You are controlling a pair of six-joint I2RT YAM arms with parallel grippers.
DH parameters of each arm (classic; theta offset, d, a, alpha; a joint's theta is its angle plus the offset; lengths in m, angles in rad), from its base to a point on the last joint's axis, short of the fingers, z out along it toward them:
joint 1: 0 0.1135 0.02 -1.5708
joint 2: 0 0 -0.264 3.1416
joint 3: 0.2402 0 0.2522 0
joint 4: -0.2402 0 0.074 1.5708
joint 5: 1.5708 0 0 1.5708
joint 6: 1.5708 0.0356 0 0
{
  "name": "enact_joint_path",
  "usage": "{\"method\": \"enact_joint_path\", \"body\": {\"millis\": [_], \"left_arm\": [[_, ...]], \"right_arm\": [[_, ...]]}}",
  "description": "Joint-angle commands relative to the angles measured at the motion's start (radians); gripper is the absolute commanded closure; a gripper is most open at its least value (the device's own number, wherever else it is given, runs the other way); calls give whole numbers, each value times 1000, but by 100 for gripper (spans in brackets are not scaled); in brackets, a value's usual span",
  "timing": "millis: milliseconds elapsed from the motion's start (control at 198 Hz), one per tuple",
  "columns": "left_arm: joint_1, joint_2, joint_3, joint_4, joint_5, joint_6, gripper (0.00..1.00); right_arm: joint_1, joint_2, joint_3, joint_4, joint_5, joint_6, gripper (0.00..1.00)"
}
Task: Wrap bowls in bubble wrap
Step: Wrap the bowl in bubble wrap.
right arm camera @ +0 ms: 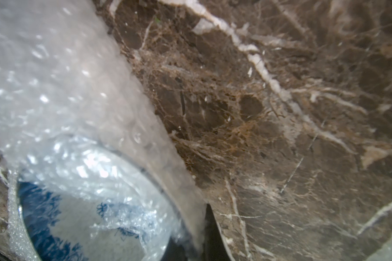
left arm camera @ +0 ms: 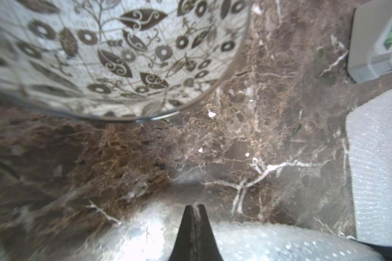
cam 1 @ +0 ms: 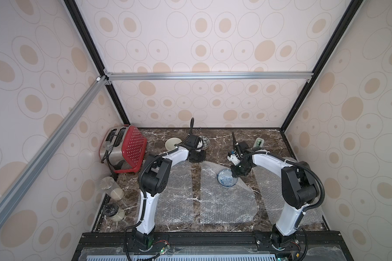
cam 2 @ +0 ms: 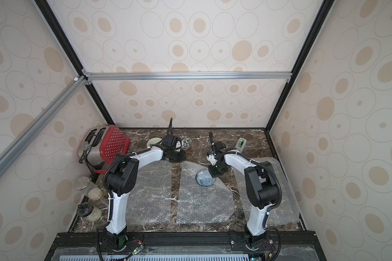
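Note:
Three bubble wrap sheets lie on the marble table: left (cam 1: 177,196), middle (cam 1: 224,203), right (cam 1: 269,187). The blue-patterned bowl (cam 1: 226,178) (cam 2: 205,178) sits on the middle sheet. My right gripper (cam 1: 239,172) (right arm camera: 199,217) is shut on that sheet's corner (right arm camera: 66,90), which is lifted partly over the bowl (right arm camera: 77,226). My left gripper (cam 1: 197,158) (left arm camera: 195,206) is shut on the far left corner of the middle sheet, with film pinched between its fingers. Just beyond it stand the leaf-patterned bowl (cam 1: 205,141) (left arm camera: 122,56) and the cream bowl (cam 1: 172,143).
A red toaster (cam 1: 125,151) stands at the back left. Two glass jars (cam 1: 112,188) (cam 1: 113,211) line the left wall. A small white and green device (cam 1: 259,142) (left arm camera: 376,45) lies at the back right. Walls enclose three sides.

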Motion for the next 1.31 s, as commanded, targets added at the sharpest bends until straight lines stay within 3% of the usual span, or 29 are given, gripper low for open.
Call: {"method": "enact_joint_path", "body": {"millis": [0, 258, 405, 577, 774, 1027, 1305], "left_arm": [[5, -81, -18, -34, -21, 12, 100], [-26, -162, -49, -73, 99, -22, 100], [-81, -210, -61, -135, 152, -16, 100], [-142, -253, -89, -107, 262, -83, 100], [-214, -271, -92, -91, 312, -133, 100], [-284, -243, -108, 13, 340, -218, 100], [-343, -94, -32, 70, 310, -252, 100]], "right_arm": [[-10, 7, 26, -35, 46, 21, 98], [-10, 25, 42, -37, 85, 54, 98], [-10, 43, 48, -40, 99, 63, 98], [-11, 60, 53, -32, 96, 73, 98], [-11, 70, 58, -32, 103, 78, 98], [-10, 76, 56, -23, 101, 92, 98], [-11, 71, 44, -5, 65, 97, 98]]}}
